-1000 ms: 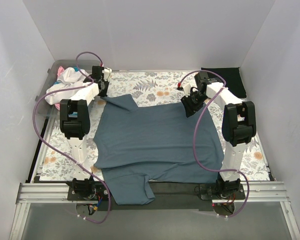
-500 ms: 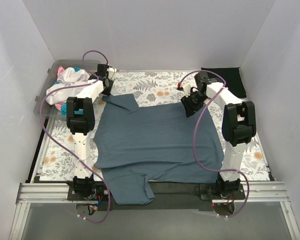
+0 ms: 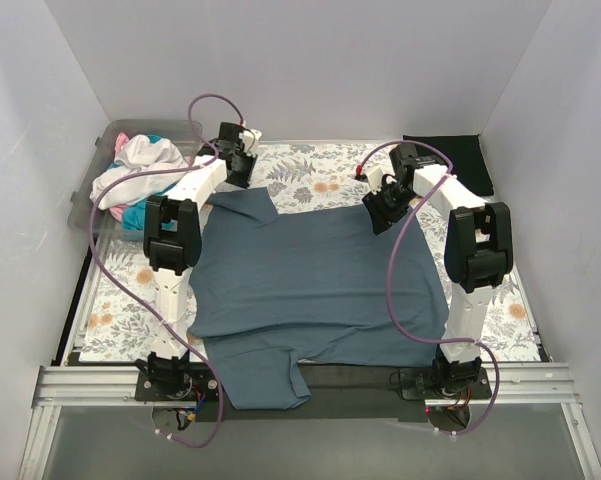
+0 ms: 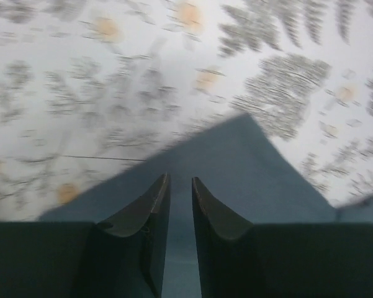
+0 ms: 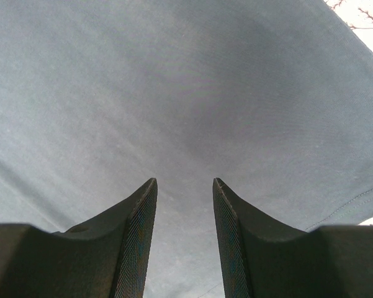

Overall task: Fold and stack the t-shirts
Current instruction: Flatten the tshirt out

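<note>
The left gripper (image 4: 180, 180): fingers parted by a narrow gap, nothing between them, released. It hangs over the pointed sleeve tip of the blue shirt (image 3: 310, 280), at the shirt's far left corner, with the floral cloth (image 4: 80, 74) beyond.

The right gripper (image 5: 184, 181): fingers apart, nothing clamped. Only blue fabric shows below them, near the shirt's far right edge. Whether the tips touch the fabric cannot be told.

The blue shirt lies spread flat at the middle of the table. One sleeve sticks out at the far left, and the near left part lies past the cloth's near edge.

The black shirt (image 3: 455, 158): flat at the far right corner, well apart.

The bin (image 3: 88, 190), far left: holds a heap (image 3: 130, 175) of white, teal and pink shirts.
</note>
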You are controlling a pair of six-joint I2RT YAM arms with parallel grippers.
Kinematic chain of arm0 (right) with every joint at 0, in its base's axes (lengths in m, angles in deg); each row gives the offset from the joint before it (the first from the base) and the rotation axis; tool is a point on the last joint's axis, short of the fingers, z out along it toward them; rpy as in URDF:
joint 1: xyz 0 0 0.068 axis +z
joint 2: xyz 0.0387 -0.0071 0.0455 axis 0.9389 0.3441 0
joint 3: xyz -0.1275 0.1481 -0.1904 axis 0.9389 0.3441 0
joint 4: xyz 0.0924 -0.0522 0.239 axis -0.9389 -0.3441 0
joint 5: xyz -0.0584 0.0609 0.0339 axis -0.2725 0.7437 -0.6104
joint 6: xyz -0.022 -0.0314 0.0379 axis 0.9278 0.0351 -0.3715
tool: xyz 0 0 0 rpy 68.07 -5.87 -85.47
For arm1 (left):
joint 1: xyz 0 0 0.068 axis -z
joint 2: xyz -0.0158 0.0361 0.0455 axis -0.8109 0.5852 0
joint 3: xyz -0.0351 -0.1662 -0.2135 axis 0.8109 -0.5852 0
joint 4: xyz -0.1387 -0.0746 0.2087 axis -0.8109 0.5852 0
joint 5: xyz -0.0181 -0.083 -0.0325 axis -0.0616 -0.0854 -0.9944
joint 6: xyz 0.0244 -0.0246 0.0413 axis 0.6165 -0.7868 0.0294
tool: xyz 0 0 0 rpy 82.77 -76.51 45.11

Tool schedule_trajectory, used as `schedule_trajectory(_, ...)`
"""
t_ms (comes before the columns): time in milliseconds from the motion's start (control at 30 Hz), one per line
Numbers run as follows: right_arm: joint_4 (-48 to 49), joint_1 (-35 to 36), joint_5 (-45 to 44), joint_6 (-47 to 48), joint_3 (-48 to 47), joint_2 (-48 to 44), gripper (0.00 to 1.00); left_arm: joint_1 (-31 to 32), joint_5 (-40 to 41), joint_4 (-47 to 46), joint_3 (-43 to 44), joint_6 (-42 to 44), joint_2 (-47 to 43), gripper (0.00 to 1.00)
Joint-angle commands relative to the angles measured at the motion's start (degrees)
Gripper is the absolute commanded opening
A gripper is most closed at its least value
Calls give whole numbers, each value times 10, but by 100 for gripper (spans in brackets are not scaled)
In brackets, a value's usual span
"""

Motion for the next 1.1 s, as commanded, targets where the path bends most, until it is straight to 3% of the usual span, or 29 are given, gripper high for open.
schedule_trajectory(0,5,1,-3,-1,-9,2,48,18,-45,30,-32,-29,-33,19)
schedule_trajectory(100,5,1,-13,3,-7,4,48,21,-47,45,-27,-40,-17,14)
schedule_trajectory(333,11,1,-25,6,-6,28,47,31,-48,58,-8,-45,33,13)
schedule_trajectory(600,15,0,-51,3,-16,42,47,30,-29,64,191,-21,185,12)
schedule_trajectory(667,16,-1,-49,0,-24,43,47,26,-35,28,208,-4,196,19)
schedule_trajectory(733,17,0,-47,-9,-32,42,48,23,-36,-30,200,2,184,34)
schedule_trajectory(833,14,0,-36,-16,-46,28,49,20,-53,-63,202,-5,140,46)
schedule_trajectory(1067,12,-1,-31,-11,-23,-37,52,16,-79,-48,46,-23,-66,49)
